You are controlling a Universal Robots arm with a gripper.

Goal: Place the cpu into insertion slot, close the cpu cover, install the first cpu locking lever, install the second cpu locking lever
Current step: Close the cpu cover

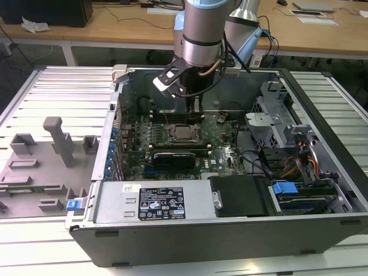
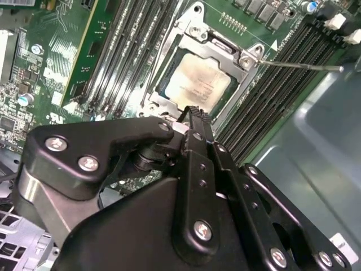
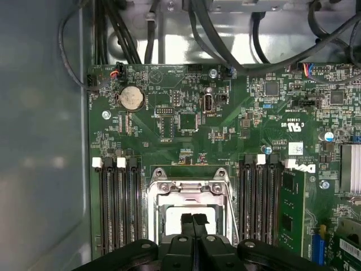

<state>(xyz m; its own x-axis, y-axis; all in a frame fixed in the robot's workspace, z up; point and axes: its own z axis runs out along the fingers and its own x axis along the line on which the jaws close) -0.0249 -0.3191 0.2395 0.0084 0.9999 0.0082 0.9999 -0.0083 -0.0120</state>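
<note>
Hanging low inside the opened computer case point(image 1: 230, 236), the gripper point(image 3: 193, 221) is seen in both wrist views with its two black fingers pressed tip to tip; nothing is held between them. The fingertips are poised just above the cpu point(image 2: 198, 84), and contact cannot be judged. The cpu is seated in the insertion slot point(image 3: 192, 173), with its pale, slightly tarnished metal top showing through the window of the cpu cover point(image 2: 223, 48). The cover is laid flat over the chip's edges. In the second wrist view a thin metal lever rod point(image 2: 304, 65) is seen reaching out from one corner of the cover across the neighbouring memory slots point(image 2: 271, 90); whether it is latched cannot be told.

Long black memory slots are set on both sides of the socket in the green circuit board point(image 3: 186, 130). Farther along the board a round coin battery point(image 3: 131, 97) is mounted, and beyond it black cables point(image 3: 225, 34) are draped against the case wall.

In the exterior view the arm point(image 1: 198, 34) is brought down from above into the middle of the case. A labelled metal panel point(image 1: 152, 201) and a blue tab point(image 1: 284, 187) are found at the near edge. A grey fixture tray point(image 1: 34, 167) is placed on the slatted table point(image 1: 57, 86) at the exterior view's left, and wooden desks point(image 1: 115, 23) are ranged behind.
</note>
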